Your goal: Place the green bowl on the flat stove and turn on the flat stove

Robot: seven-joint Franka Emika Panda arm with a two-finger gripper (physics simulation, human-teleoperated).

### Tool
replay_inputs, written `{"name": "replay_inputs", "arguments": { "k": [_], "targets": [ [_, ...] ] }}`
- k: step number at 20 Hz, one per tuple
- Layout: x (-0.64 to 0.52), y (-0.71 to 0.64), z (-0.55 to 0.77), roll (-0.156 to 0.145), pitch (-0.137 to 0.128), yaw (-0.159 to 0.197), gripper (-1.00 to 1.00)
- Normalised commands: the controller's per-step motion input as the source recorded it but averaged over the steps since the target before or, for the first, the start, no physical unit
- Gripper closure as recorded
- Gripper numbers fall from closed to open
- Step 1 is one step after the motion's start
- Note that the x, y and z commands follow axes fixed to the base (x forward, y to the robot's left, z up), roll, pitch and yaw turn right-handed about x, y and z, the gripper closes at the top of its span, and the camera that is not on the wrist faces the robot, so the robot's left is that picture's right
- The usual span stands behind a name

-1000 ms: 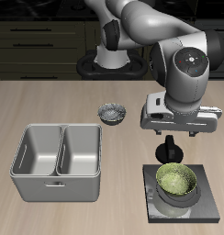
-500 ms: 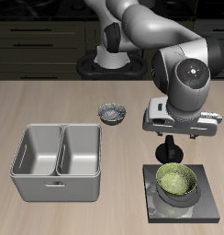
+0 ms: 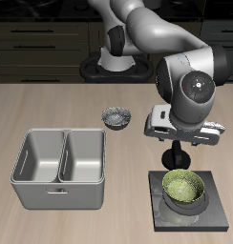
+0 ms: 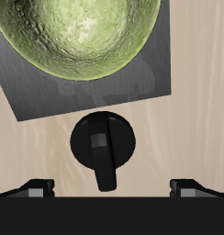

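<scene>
The green bowl (image 3: 184,188) sits upright on the flat stove (image 3: 215,215), near the table's front edge, resting on the ringed black plate and open side up. In the wrist view the bowl (image 4: 84,37) fills much of the plate (image 4: 50,92), with bare black surface showing beside it.

Just behind the stove, at its far edge, is the round black knob (image 3: 177,158); up close the knob (image 4: 104,146) shows a raised bar across it, lying a little off straight.

Directly above the knob hangs the gripper (image 3: 179,143). Its two fingertips (image 4: 37,187) stand wide apart on either side of the knob, touching nothing, so the hand is spread and holds nothing.

Beside the stove, well apart from it, stands a grey metal double-basin tray (image 3: 37,187). Farther back lies a small grey-white patterned bowl (image 3: 116,118) on the wooden table (image 3: 32,110).
</scene>
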Motion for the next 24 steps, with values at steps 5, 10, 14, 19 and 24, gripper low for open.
{"name": "replay_inputs", "arguments": {
  "k": [5,10,14,19,24],
  "targets": [
    [-0.25,0.1,-0.2,0.015,0.017,0.01,-1.0],
    [-0.23,0.12,-0.15,0.024,0.006,-0.001,-1.0],
    [-0.14,0.02,-0.09,-0.005,0.003,0.023,-1.0],
    [-0.03,-0.12,-0.16,-0.018,0.0,0.03,-1.0],
    [0.01,-0.09,-0.09,-0.004,-0.054,0.055,-1.0]
  ]
}}
